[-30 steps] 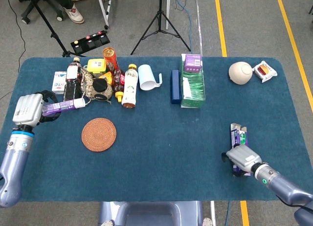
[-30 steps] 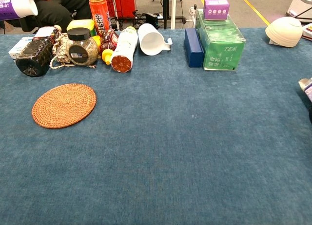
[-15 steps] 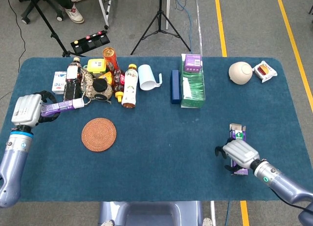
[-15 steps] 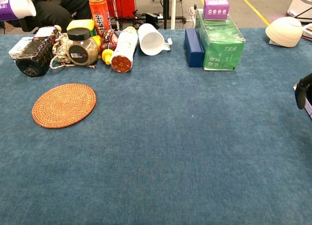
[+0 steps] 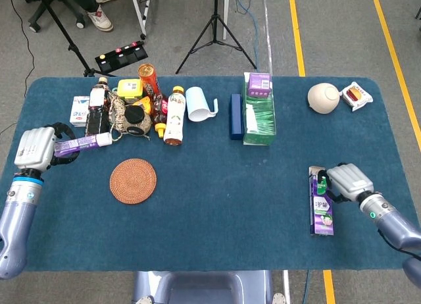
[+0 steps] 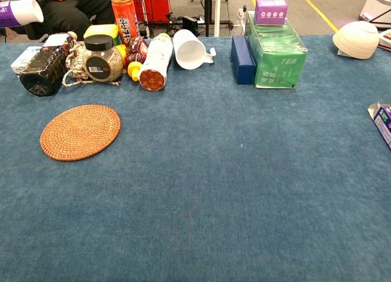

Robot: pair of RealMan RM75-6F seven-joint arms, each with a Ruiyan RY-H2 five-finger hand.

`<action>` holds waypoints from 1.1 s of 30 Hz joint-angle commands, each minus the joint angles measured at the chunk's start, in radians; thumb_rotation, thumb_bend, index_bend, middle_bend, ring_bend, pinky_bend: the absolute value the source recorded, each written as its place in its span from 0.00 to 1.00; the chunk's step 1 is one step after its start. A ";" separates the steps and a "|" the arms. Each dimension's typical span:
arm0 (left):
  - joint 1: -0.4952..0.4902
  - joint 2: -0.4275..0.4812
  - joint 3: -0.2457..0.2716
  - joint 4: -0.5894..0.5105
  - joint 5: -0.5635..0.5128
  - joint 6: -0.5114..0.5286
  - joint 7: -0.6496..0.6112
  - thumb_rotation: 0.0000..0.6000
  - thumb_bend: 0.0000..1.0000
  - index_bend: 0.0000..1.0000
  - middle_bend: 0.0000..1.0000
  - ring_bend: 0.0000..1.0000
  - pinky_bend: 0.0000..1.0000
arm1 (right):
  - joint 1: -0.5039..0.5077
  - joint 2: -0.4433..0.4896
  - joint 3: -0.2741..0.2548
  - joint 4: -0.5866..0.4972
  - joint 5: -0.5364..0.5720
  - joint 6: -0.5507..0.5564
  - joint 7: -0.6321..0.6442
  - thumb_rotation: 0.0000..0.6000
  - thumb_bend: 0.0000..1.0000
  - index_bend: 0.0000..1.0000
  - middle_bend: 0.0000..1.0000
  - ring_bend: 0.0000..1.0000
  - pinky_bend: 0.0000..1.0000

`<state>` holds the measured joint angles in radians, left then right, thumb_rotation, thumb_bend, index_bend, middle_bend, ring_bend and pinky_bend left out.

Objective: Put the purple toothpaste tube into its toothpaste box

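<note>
The purple toothpaste tube (image 5: 82, 144) has a white cap and points right, held off the table at the far left by my left hand (image 5: 36, 149). Its cap end (image 6: 17, 11) shows at the top left corner of the chest view. The purple toothpaste box (image 5: 321, 204) lies flat at the right, long axis front to back, with its far end flap open. Only that open end (image 6: 382, 116) shows at the chest view's right edge. My right hand (image 5: 348, 180) sits just right of the box's far end, fingertips above that end, not touching it, lifting nothing.
A woven round coaster (image 5: 133, 180) lies right of the left hand. Along the back stand bottles and jars (image 5: 135, 110), a white cup (image 5: 198, 104), a blue box (image 5: 235, 116) and a green tea box (image 5: 259, 116). A bowl (image 5: 323, 98) sits back right.
My right hand has moved off the top of the toothpaste box to its right side near the far end, uncovering the box. The left hand with the tube has stayed put.
</note>
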<state>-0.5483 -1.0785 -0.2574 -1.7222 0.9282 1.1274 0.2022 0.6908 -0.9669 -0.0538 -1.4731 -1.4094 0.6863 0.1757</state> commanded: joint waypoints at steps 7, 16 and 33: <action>-0.002 -0.003 -0.001 -0.004 -0.008 0.002 0.009 1.00 0.27 0.58 0.42 0.39 0.62 | 0.009 -0.077 0.019 0.147 0.097 -0.084 -0.048 1.00 0.53 0.37 0.49 0.46 0.26; -0.001 -0.005 0.001 -0.018 -0.015 0.013 0.028 1.00 0.27 0.58 0.42 0.39 0.62 | 0.003 -0.203 0.019 0.297 0.133 -0.126 -0.099 1.00 0.54 0.40 0.49 0.47 0.27; -0.003 -0.011 0.002 -0.009 -0.023 0.008 0.032 1.00 0.27 0.58 0.42 0.39 0.62 | 0.024 -0.201 0.038 0.138 0.094 -0.140 -0.113 1.00 0.57 0.42 0.51 0.48 0.27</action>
<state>-0.5509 -1.0890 -0.2550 -1.7315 0.9050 1.1352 0.2343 0.7092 -1.1685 -0.0167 -1.3075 -1.3037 0.5373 0.0800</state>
